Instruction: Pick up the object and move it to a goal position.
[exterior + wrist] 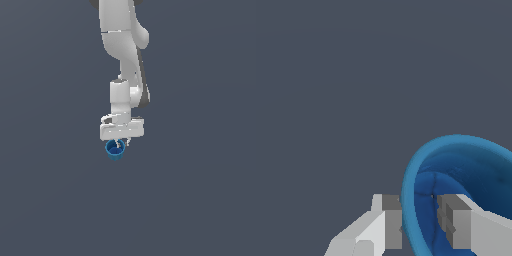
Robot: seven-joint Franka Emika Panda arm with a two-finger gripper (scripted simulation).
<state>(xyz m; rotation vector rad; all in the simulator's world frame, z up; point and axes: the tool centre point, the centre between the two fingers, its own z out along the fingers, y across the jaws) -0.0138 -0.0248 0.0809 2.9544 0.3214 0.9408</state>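
The object is a small bright blue cup (115, 151), round and hollow, sitting just under the white hand in the exterior view. In the wrist view the cup (456, 165) fills one corner, its open mouth facing the camera. My gripper (119, 144) straddles the cup's rim. One grey finger pad (392, 220) lies outside the wall and the other pad (448, 217) sits inside the cup. The jaws are closed on the blue wall (411, 220) between them, so my gripper (420, 220) is shut on the cup.
The white arm (122, 50) rises from the hand toward the exterior view's top. A plain dark grey-blue surface (50, 190) surrounds the cup on all sides, with no other objects in sight.
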